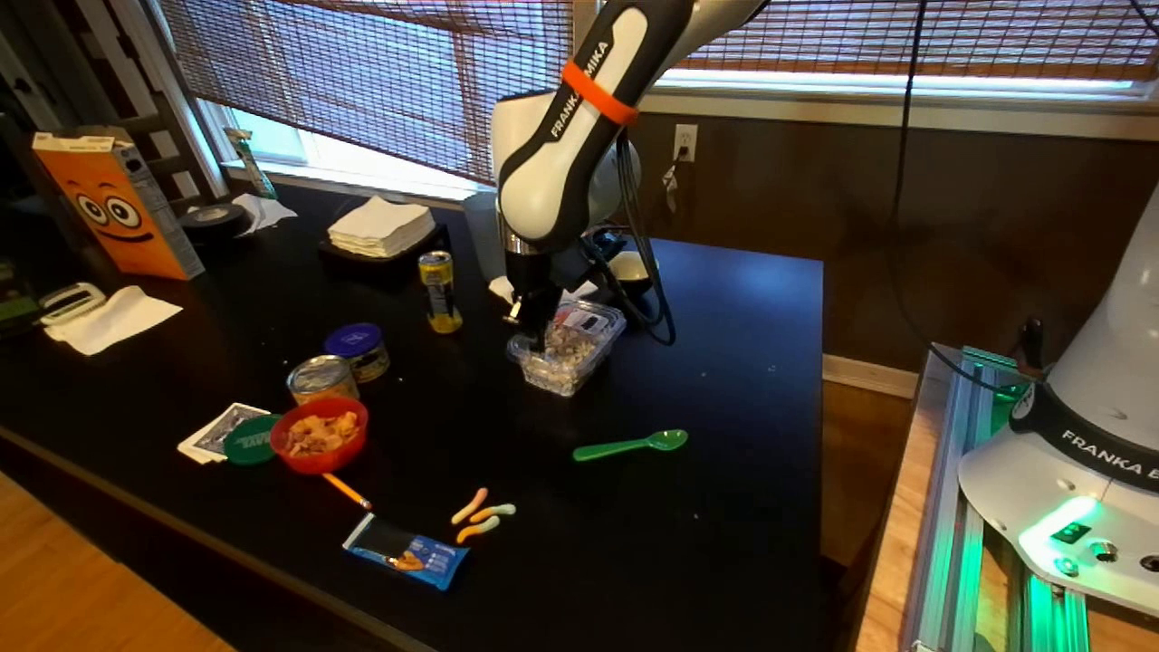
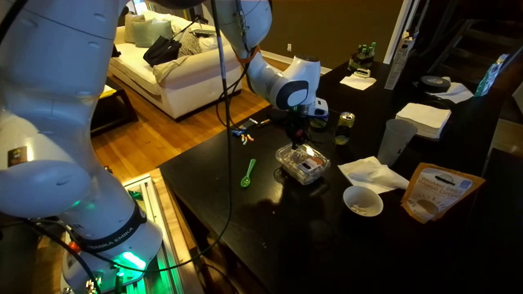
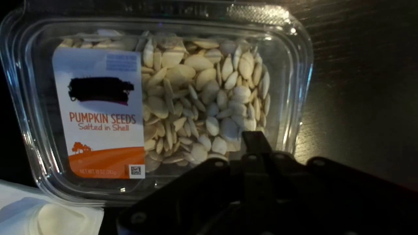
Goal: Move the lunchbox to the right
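Clear lunchbox (image 3: pixel 169 94), closed gripper (image 3: pixel 256 142) perhaps touching; room towards table edge (image 1: pixel 818 389).

1 lunchbox (image 3: pixel 169 101) | 1 grn spoon (image 1: pixel 627 447) | 3 gummy wrms (image 1: pixel 470 506) | 2 bwls (image 1: pixel 317 463) | 1 cup (image 2: pixel 395 141) | 1 pncl (image 1: pixel 346 491)

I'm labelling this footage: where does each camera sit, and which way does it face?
An exterior view: high, blue packet nearby, facing across the table to window blinds; arm and base show.
An exterior view: high, mango bag nearby, facing the sofa; arm and base show.
Wrist view: close above the lunchbox, looking down on it; shut gripper shows.
Both exterior views share the lunchbox and green spoon.
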Action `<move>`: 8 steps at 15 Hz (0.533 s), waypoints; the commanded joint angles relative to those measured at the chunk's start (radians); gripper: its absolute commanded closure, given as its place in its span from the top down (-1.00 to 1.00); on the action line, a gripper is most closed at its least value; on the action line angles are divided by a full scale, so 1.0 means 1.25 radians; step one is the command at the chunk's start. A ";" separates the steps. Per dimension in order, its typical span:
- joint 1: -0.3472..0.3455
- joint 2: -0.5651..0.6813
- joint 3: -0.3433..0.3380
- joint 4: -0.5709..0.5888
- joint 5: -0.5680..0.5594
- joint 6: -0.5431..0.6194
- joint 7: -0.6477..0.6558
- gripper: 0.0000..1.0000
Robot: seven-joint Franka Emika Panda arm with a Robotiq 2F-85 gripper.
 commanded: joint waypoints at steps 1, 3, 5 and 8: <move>0.015 0.043 -0.015 0.031 -0.030 -0.015 0.032 -1.00; 0.013 0.038 -0.014 0.032 -0.027 -0.019 0.031 -1.00; 0.010 0.022 -0.010 0.033 -0.021 -0.018 0.030 -1.00; -0.003 -0.003 0.003 0.033 -0.005 -0.014 0.019 -1.00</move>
